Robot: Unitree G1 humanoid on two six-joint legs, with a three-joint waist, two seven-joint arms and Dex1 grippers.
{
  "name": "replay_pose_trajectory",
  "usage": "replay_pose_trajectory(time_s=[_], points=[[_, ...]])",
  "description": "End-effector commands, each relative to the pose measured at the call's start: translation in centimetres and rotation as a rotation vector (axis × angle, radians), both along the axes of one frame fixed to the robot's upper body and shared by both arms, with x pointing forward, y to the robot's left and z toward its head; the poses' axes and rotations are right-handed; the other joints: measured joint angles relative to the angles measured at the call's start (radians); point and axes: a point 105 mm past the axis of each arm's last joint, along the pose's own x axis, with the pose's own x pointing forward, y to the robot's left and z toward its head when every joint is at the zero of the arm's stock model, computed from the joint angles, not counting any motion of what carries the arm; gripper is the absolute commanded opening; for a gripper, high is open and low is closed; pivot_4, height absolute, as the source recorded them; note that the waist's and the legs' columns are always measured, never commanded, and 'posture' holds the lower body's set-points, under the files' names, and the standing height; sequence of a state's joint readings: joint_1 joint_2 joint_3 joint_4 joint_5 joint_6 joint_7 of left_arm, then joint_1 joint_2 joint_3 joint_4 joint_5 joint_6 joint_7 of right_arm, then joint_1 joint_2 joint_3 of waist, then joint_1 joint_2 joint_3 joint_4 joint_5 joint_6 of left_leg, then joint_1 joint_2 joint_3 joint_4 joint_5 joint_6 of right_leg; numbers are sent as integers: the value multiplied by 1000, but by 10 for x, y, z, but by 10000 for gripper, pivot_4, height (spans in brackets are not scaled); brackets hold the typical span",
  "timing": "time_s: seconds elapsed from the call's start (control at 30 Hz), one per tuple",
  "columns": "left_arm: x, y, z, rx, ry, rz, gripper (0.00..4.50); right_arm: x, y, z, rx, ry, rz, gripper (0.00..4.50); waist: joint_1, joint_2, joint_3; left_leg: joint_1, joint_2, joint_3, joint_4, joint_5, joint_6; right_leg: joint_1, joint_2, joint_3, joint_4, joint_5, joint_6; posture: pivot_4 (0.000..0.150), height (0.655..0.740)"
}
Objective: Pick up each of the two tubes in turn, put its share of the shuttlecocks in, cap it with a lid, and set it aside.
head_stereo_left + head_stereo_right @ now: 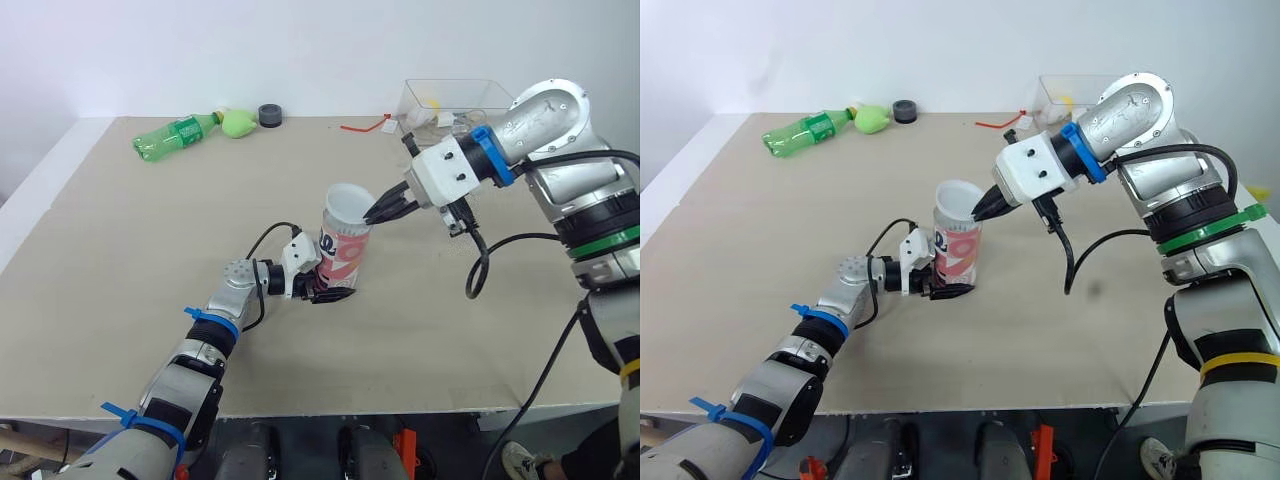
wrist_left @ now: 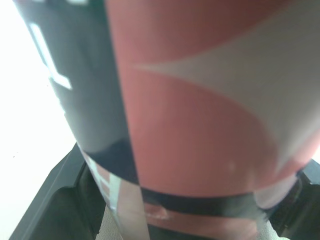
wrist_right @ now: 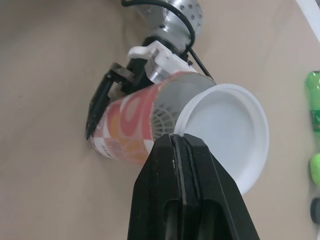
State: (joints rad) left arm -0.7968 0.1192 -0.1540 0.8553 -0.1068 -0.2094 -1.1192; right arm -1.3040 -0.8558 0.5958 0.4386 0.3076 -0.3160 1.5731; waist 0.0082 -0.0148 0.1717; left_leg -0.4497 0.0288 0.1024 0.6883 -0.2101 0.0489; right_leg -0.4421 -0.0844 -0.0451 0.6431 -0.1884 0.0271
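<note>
Out in the middle of the bench [image 1: 150, 300] a shuttlecock tube [image 1: 343, 250] stands upright, and the left gripper [image 1: 332, 288] has it low down near the base, its jaws clamped on either side of the cardboard. From the left wrist view the tube's wall sits right up against the camera between the two black fingers [image 2: 50, 205]. The printing on it is a pattern of red-orange and white curved shapes with a black panel alongside. There are white marks on that black panel, but I can't make them out as letters, and a small block of print near the base is too fine to read. A white plastic lid [image 3: 230, 130] sits over the tube's mouth, and the right gripper [image 3: 179, 145] comes in from the right side with its jaws pressed together on the lid's near rim. Whether the lid is fully seated I can't tell; from the right wrist view it looks a little tilted on the mouth. Along the far edge of the bench, well apart from all this, lie a green plastic bottle [image 1: 175, 135] on its side, a small light-green object [image 1: 238, 123] just beside its neck, a dark round object [image 1: 270, 115], a thin red item [image 1: 362, 126] and a clear plastic box [image 1: 450, 100] in the far right corner.
</note>
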Motion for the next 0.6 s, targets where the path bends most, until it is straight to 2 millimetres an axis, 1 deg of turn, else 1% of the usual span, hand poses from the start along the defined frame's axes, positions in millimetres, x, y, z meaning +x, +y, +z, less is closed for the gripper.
replay_pose_trajectory(time_s=[0.03,0.6], points=[[-2,-3,-5,10,17,-6,36535,-6,-4,7,-24,-11,42,474,0,0,0,0,0,0,0,0,0,0,0,0,0,0,0,1500,7400],[-3,-5,-7,10,17,-5,36535,-8,5,1,-73,-3,93,474,0,0,0,0,0,0,0,0,0,0,0,0,0,0,0,1500,7400]])
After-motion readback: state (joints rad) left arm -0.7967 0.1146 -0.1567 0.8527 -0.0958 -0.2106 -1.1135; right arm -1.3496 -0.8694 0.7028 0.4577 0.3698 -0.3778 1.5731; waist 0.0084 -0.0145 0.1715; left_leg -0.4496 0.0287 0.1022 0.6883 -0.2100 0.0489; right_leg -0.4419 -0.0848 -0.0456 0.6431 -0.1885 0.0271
